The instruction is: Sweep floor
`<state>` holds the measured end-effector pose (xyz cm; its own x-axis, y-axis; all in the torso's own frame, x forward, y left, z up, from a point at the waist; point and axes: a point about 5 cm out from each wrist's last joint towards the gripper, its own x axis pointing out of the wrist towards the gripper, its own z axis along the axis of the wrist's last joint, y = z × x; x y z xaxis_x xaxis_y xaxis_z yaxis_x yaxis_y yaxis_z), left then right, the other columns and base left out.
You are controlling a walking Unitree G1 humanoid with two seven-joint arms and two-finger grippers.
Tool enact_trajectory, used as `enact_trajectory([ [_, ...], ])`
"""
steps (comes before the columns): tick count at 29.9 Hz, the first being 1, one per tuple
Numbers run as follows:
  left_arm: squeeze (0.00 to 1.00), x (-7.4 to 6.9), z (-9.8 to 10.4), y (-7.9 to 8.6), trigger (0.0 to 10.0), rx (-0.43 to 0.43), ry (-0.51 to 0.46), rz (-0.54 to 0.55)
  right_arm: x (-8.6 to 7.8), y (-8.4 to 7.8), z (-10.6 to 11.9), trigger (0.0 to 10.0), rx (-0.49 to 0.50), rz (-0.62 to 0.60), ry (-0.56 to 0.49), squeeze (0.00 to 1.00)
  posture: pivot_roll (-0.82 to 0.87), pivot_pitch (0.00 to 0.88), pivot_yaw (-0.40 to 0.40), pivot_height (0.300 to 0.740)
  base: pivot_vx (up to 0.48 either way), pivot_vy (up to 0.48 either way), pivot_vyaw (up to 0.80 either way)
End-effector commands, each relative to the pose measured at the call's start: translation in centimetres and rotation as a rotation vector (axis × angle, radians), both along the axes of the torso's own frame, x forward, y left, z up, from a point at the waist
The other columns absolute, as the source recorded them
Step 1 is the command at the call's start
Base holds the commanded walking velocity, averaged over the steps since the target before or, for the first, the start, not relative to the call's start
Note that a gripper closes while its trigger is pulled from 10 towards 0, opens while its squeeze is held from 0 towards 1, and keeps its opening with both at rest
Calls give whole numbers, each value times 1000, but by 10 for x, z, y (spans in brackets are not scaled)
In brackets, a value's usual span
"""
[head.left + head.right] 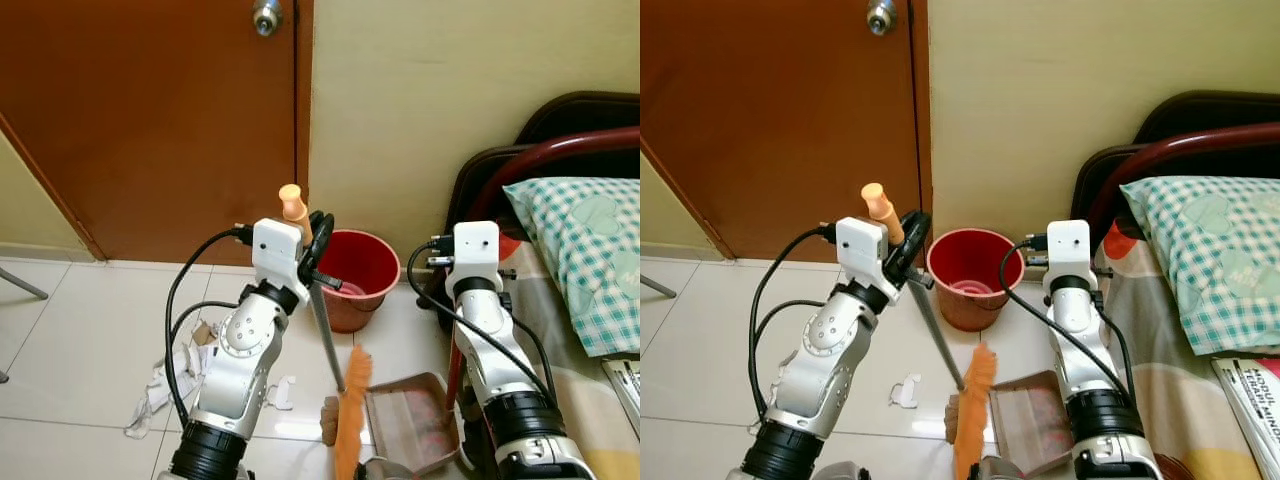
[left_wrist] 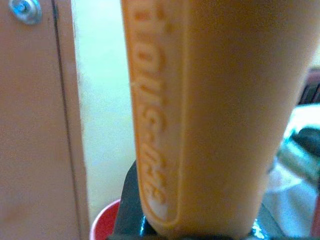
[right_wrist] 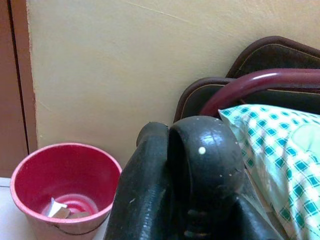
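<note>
While our left gripper (image 1: 312,238) has its fingers clamped on the broom (image 1: 322,318) near its orange handle top, the bristles rest by the dustpan (image 1: 412,420). Light, stiff, top-heavy leverage: we'd grip lower. Right gripper (image 3: 192,165) fingers look closed around a black handle top.

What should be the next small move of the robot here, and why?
Probably swing the orange-bristled broom, held by the left gripper at its orange handle, toward the crumpled white paper scraps on the tiled floor, drawing them to the brown dustpan. The scraps still lie away from it.
</note>
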<state>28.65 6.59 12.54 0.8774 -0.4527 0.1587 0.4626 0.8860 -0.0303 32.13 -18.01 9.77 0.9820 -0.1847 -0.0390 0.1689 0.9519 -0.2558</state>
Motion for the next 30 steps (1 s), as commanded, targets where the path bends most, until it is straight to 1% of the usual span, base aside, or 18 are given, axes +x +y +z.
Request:
enact_trajectory([
  [1, 0, 6, 5, 9, 10000, 30, -51, 34, 4, 0, 8, 10000, -8, 2, -29, 0, -11, 72, -28, 740, 0, 0, 0],
  [2, 0, 10, -1, 18, 10000, 48, -36, 60, 5, 0, 8, 10000, -7, 3, -29, 0, -11, 72, -28, 740, 0, 0, 0],
  [5, 0, 15, -7, 29, 10000, 77, -23, 95, 5, 0, 8, 10000, -5, 6, -29, 0, -11, 78, -30, 740, 0, 0, 0],
  [8, 0, 21, -13, 44, 10000, 96, -6, 141, 5, 1, 7, 10000, -4, 8, -29, 0, -10, 81, -30, 740, 0, 0, 0],
  [11, 0, 24, -14, 55, 10000, 115, -11, 170, 5, 2, 7, 10000, -2, 9, -29, 0, -9, 86, -28, 740, 0, 0, 0],
  [14, 0, 27, -10, 68, 10000, 125, -29, 197, 12, 4, 13, 10000, 18, 10, -47, 0, 0, 92, -28, 740, 0, 0, 0],
  [16, 0, 28, -9, 70, 10000, 131, -38, 202, 14, 5, 16, 10000, 32, 12, -61, 0, 3, 92, -28, 740, 0, 0, 0],
  [17, 0, 28, -8, 76, 10000, 141, -45, 216, 19, 9, 23, 10000, 45, 22, -88, 0, 9, 94, -29, 740, 0, 0, 0],
  [18, 0, 28, -8, 76, 10000, 141, -45, 216, 19, 9, 23, 10000, 45, 22, -88, 0, 9, 94, -29, 740, 0, 0, 0],
  [20, 0, 29, -6, 85, 10000, 153, -56, 236, 26, 15, 33, 10000, 71, 47, -125, 0, 17, 92, -32, 740, 0, 0, 0],
  [23, 0, 30, -3, 91, 10000, 155, -64, 252, 32, 21, 38, 10000, 80, 62, -134, 0, 25, 90, -35, 740, 0, 0, 0],
  [24, 0, 30, -1, 94, 10000, 158, -74, 259, 36, 25, 40, 10000, 103, 65, -134, 0, 30, 90, -37, 740, 0, 0, 0],
  [25, 0, 31, 2, 96, 10000, 157, -83, 267, 39, 29, 41, 10000, 106, 71, -128, 0, 30, 90, -37, 740, 0, 0, 0],
  [27, 0, 31, 4, 97, 10000, 156, -88, 270, 40, 30, 40, 10000, 110, 70, -121, 0, 34, 88, -40, 740, 0, 0, 0],
  [30, 0, 29, 7, 96, 10000, 153, -103, 271, 40, 33, 32, 10000, 165, 49, -83, 0, 44, 88, -46, 740, 0, 0, 0],
])
